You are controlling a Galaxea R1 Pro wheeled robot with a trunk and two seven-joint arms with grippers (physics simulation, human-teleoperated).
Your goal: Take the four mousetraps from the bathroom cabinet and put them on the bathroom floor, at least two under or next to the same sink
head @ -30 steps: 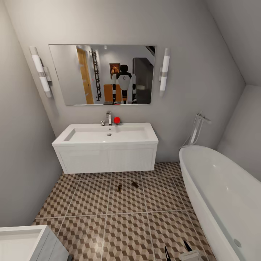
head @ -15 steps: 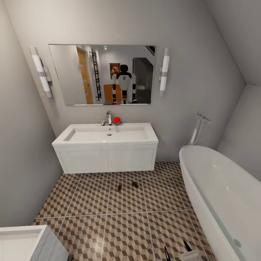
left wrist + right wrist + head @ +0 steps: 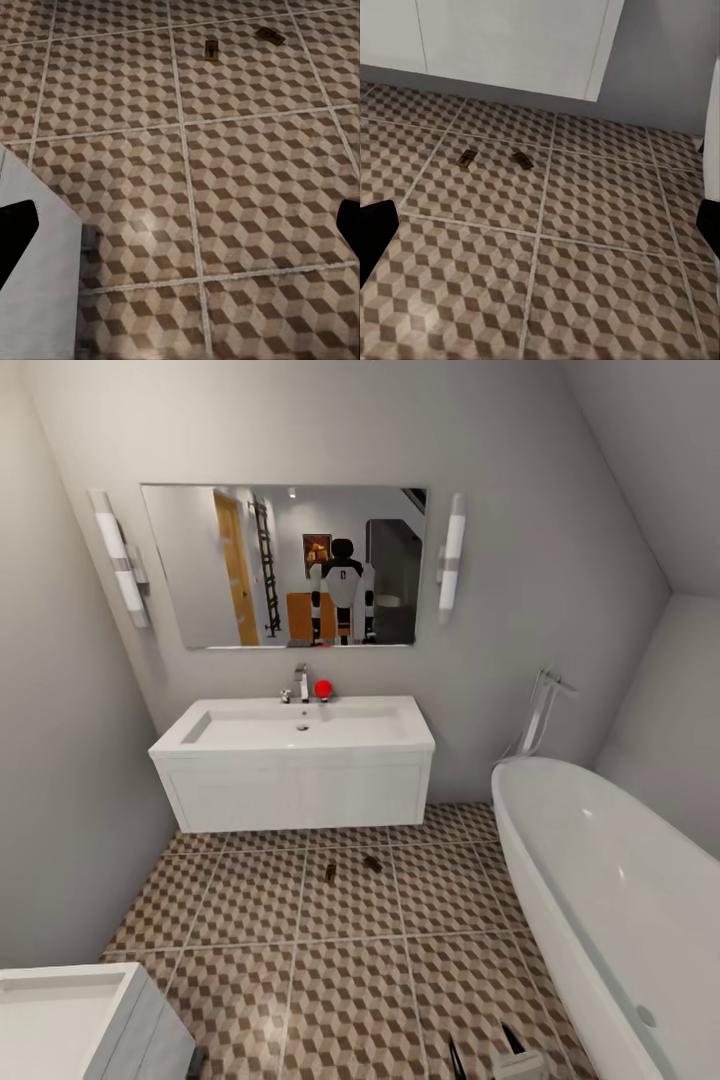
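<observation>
The right tool shows at the bottom edge of the head view as two dark fingertips set apart, with nothing between them. In the right wrist view its dark fingers sit at the two side edges of the picture, wide apart over the bathroom floor and holding nothing. The left tool is spread just as wide in the left wrist view, its fingers at the far edges of the picture, and it is empty too.

Two mousetraps lie flat on the patterned tiles in front of the sink. One mousetrap lies just left of the second mousetrap; they are near each other but apart, both just out from the sink's boxy front. The same pair shows in the left wrist view and the right wrist view.

A white bathtub stands to the right of the sink, and a white drawer unit sits at the lower left corner of the head view. Above the sink hangs a mirror, in which the robot's reflection shows.
</observation>
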